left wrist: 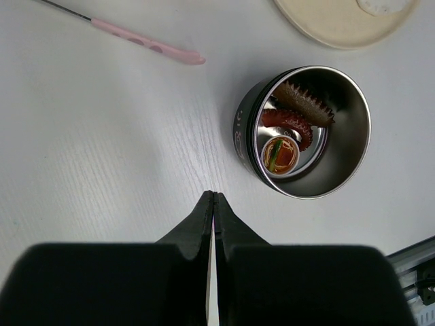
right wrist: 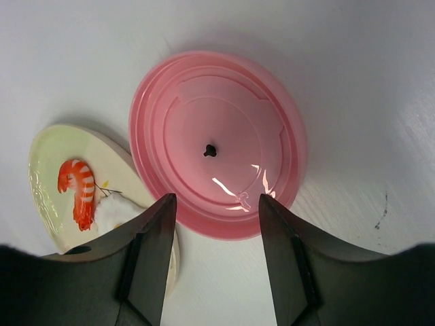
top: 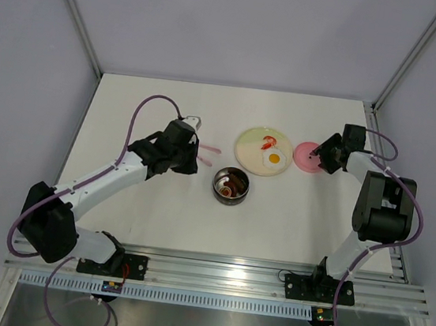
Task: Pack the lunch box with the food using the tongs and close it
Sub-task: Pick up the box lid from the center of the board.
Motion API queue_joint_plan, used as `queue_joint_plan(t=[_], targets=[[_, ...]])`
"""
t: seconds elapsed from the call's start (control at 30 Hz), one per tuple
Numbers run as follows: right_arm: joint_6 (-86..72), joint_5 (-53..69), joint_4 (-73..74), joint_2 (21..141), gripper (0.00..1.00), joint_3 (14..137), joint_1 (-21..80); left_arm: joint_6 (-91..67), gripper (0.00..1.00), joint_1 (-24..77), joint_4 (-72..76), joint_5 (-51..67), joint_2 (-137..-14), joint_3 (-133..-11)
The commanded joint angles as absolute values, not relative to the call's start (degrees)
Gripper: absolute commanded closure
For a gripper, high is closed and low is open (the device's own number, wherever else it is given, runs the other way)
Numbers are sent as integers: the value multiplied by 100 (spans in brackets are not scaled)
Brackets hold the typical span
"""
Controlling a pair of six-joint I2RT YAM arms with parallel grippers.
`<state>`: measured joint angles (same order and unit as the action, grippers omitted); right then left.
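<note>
The steel lunch box (left wrist: 350, 139) stands open on the table; inside it are a brown ridged piece (left wrist: 304, 102), a red curled piece (left wrist: 291, 122) and a small round cup-like piece (left wrist: 280, 155). My left gripper (left wrist: 213, 195) is shut on nothing, just left of the box (top: 232, 186). The pink tongs (left wrist: 146, 44) lie loose on the table beyond it. The pink lid (right wrist: 217, 142) lies flat right of the cream plate (top: 250, 147). My right gripper (right wrist: 216, 204) hangs open over the lid's right edge. On the plate are a fried egg (top: 274, 159) and a red shrimp (right wrist: 78, 190).
The white table ends at grey walls at the back and sides. A metal rail (top: 220, 275) with both arm bases runs along the near edge. The plate's rim (right wrist: 41, 159) touches or slightly underlies the lid's left side.
</note>
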<state>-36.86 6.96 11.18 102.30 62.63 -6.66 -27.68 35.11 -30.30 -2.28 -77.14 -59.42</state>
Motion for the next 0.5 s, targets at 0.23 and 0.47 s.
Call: queue_joint_plan(t=[0.23,0.47], targets=[[-3498,273,984,9730,40,5985,-694,-2804,100,3480,-2848,-246,-7673,-6038],[-3375,71,967,9133,38,5749,-694,-2812,100,3480,-2856,-281,-7559,-5968]])
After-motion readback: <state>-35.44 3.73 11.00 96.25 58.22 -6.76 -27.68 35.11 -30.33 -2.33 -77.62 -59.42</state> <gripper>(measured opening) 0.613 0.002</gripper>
